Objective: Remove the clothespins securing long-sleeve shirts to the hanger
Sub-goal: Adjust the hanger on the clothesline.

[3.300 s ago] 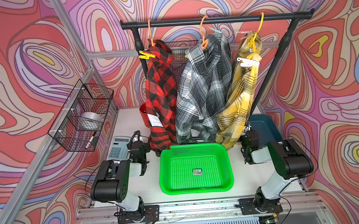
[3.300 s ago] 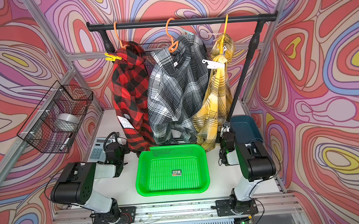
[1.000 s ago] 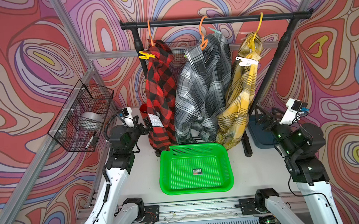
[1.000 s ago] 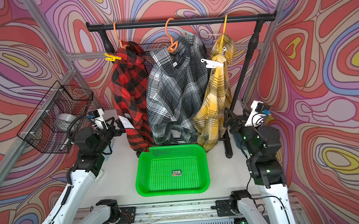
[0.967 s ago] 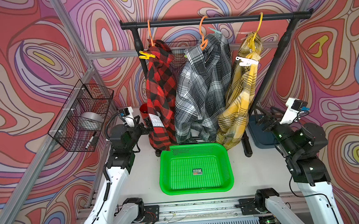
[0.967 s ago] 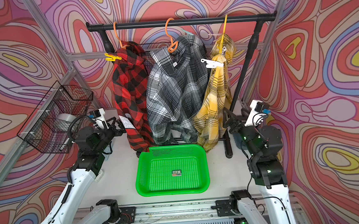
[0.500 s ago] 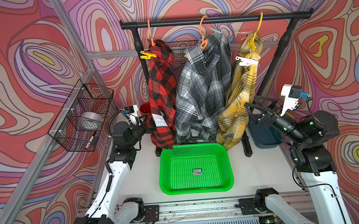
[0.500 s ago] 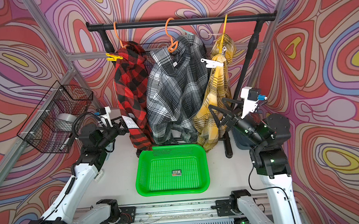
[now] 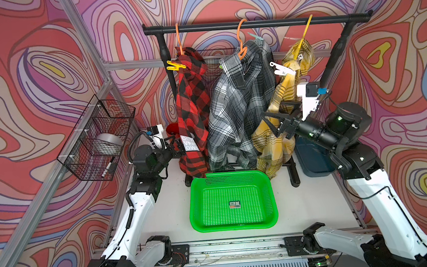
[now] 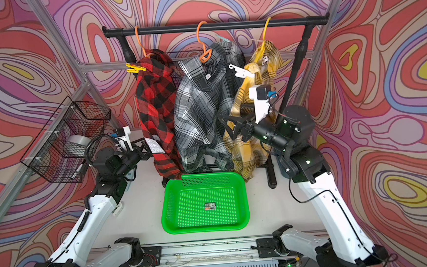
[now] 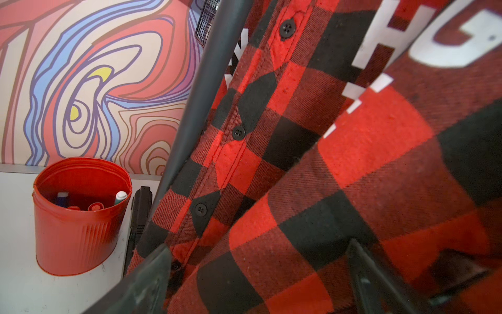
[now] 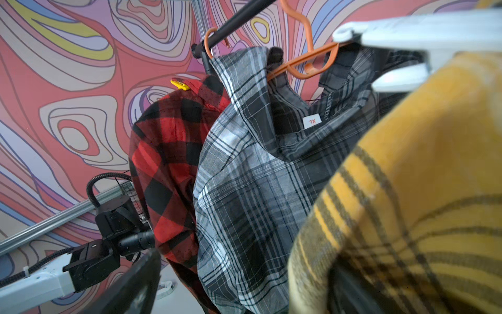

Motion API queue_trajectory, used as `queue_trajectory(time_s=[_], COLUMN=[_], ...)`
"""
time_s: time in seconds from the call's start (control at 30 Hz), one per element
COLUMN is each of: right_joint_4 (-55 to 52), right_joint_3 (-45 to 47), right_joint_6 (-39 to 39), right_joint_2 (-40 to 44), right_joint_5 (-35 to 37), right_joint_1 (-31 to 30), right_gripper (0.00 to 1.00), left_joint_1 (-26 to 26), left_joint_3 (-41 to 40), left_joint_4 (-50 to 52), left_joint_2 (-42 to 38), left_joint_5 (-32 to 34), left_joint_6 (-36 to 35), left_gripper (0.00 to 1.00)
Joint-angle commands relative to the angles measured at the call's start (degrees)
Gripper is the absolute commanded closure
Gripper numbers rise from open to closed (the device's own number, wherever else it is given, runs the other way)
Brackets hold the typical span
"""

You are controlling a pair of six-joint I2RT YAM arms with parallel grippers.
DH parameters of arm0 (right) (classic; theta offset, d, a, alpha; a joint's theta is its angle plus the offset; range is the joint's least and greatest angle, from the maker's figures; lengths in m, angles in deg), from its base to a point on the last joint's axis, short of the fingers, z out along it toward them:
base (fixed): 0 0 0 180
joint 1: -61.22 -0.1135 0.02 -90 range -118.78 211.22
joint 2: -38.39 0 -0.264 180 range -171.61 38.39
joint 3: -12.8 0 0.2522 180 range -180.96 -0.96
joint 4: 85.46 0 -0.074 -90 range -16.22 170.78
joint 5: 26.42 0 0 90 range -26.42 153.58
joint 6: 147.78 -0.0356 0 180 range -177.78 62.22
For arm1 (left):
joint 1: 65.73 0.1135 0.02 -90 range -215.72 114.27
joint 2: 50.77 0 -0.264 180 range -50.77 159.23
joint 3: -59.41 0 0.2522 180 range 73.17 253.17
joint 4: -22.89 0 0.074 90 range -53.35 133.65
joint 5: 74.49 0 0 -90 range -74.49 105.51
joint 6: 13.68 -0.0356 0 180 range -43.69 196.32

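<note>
Three long-sleeve shirts hang on a black rail (image 9: pixel 251 24): red-and-black (image 9: pixel 193 110), grey plaid (image 9: pixel 241 102) and yellow plaid (image 9: pixel 281 104). A yellow clothespin (image 9: pixel 175 65) sits on the red shirt's shoulder, a white clothespin (image 9: pixel 281 70) on the yellow shirt and a pale green clothespin (image 9: pixel 254 37) above the grey one. My left gripper (image 9: pixel 176 144) stands open low against the red shirt (image 11: pixel 353 163), nothing gripped. My right gripper (image 9: pixel 270 123) is open at the yellow shirt's middle, well below the white clothespin (image 12: pixel 394 40); yellow cloth (image 12: pixel 407 163) hides one finger.
A green basket (image 9: pixel 233 201) lies on the table under the shirts. A wire basket (image 9: pixel 96 138) hangs on the left frame. A red bucket (image 11: pixel 78 214) of markers stands by the rack's post (image 11: pixel 201 89). A dark blue bin (image 9: pixel 313 158) sits behind my right arm.
Both arms have risen from the table and reached toward the shirts. The right gripper climbed and swung left to the yellow shirt. The left one closed in on the red shirt. Both stayed open.
</note>
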Motion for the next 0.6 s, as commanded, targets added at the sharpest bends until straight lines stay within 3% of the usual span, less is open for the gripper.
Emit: queue_trajectory(time_s=[0.0,0.27,0.57], right_joint_4=[-7.1,-15.7,-18.2], right_joint_3=[-6.0,-22.0,-34.1], right_joint_6=[7.2,18.6,16.0], right_joint_2=[-3.8,-16.9,-29.0], right_joint_5=[9.3,34.8,38.4], right_joint_1=[-5.2,-28.3,-36.0], right_gripper=[0.07,0.05,0.03], left_joint_1=[0.3,0.2,0.3], left_joint_3=[2.4,3.0,2.7], left_joint_4=[-1.9,-2.2,-3.9], left_joint_2=[-0.8,-0.1,0.7], left_joint_5=[1.0,0.0,-2.3], left_joint_6=[-0.1,-0.7,-0.5], left_gripper=[0.04,0.03,0.04])
